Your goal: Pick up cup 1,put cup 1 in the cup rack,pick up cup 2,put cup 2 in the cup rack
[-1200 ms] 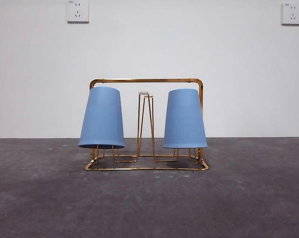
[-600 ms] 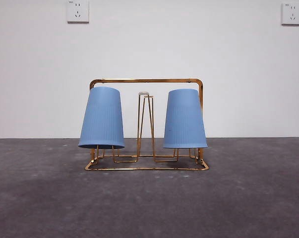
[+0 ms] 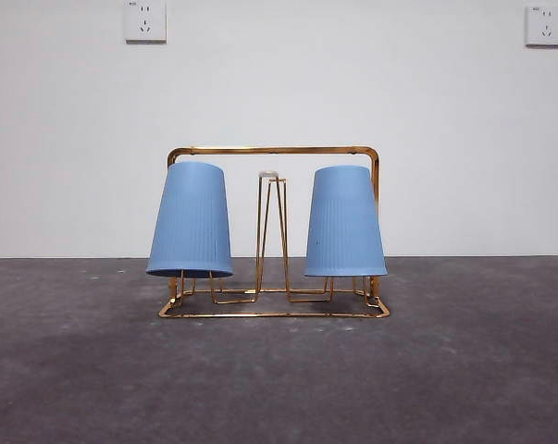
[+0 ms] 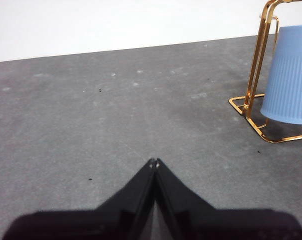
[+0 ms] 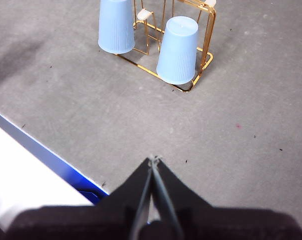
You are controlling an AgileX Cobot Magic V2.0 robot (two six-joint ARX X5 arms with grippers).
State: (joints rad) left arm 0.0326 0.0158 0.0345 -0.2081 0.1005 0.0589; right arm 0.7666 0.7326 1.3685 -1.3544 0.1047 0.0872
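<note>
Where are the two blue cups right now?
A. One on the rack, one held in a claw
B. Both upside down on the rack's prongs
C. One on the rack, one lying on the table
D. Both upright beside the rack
B: both cups, left and right, sit mouth-down over prongs of the rack; both claws are shut and hold nothing.

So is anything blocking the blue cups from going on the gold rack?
No. Both blue cups, the left cup and the right cup, already sit upside down on the cup rack. Nothing visible stands in the way, and neither gripper is near them.
</note>
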